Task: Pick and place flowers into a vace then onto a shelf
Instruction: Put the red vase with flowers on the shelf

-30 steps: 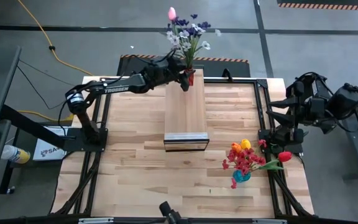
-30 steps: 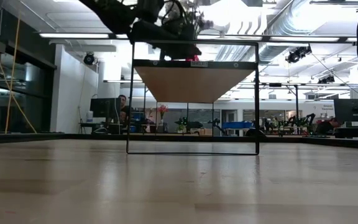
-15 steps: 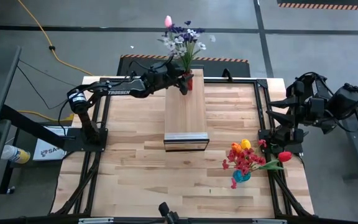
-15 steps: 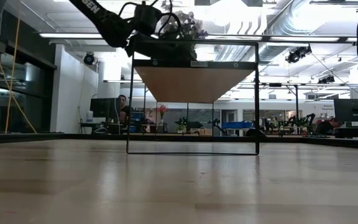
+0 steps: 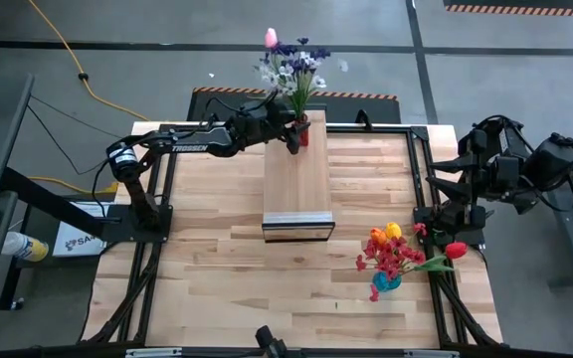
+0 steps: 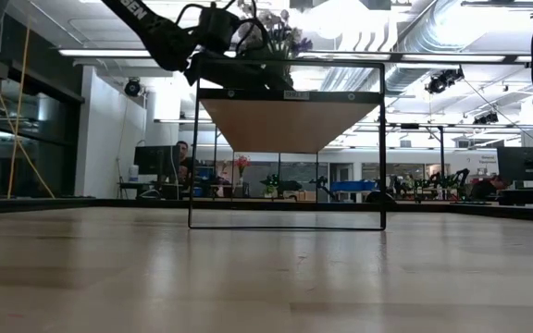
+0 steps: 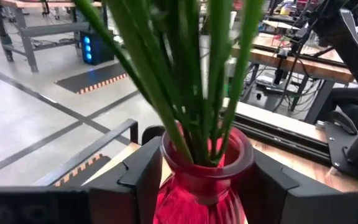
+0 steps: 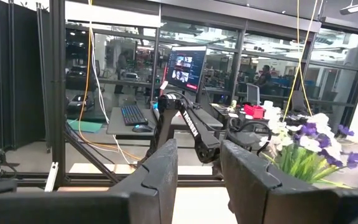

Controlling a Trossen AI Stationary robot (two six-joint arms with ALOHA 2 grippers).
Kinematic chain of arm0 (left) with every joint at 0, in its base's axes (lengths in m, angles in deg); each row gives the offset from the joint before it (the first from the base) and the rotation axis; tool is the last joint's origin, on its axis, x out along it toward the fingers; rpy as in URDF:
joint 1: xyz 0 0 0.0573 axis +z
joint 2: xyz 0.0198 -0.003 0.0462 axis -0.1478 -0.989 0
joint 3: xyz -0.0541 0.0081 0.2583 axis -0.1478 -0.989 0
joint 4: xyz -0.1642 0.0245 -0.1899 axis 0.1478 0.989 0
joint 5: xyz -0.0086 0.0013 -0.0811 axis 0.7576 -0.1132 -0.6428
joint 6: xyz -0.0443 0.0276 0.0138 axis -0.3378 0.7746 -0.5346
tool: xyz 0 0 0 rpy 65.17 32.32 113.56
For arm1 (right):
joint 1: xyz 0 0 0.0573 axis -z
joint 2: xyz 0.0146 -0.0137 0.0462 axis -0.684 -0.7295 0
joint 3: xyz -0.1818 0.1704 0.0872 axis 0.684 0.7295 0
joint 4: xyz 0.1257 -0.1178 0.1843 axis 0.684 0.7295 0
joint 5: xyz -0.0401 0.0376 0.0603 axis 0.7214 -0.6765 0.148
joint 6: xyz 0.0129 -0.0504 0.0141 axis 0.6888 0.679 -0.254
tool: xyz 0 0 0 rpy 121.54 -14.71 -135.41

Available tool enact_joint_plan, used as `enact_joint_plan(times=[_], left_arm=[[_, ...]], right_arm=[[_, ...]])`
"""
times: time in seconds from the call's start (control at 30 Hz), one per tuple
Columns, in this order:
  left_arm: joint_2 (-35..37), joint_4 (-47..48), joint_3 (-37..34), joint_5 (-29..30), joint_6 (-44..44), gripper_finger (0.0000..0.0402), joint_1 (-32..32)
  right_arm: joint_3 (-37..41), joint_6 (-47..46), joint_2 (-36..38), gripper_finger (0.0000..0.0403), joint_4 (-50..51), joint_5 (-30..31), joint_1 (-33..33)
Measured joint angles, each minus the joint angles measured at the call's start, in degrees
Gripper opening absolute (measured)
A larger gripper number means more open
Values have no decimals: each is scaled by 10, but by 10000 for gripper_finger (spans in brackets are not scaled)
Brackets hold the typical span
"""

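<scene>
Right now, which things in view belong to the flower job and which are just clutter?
Job:
- red vase of purple and white flowers, between left end effector fingers
- shelf
- blue vase of tulips

Clutter:
- yellow cable
- floor mat

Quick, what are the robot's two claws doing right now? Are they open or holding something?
Left gripper: around the red vase of flowers on the shelf; whether it grips cannot be told.
Right gripper: open, holding nothing, waiting at the table's right edge.
</scene>
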Motion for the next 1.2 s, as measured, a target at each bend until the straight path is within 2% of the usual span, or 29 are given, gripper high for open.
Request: enact_joint_plan(times=[0.9, 1.2], left_arm=[[6, 23, -2, 3, 1, 227, 0], [26, 71, -1, 5, 3, 227, 0]], right_arm=[[0, 0, 0, 114, -4, 0, 0], [0, 0, 0, 114, -4, 0, 0]])
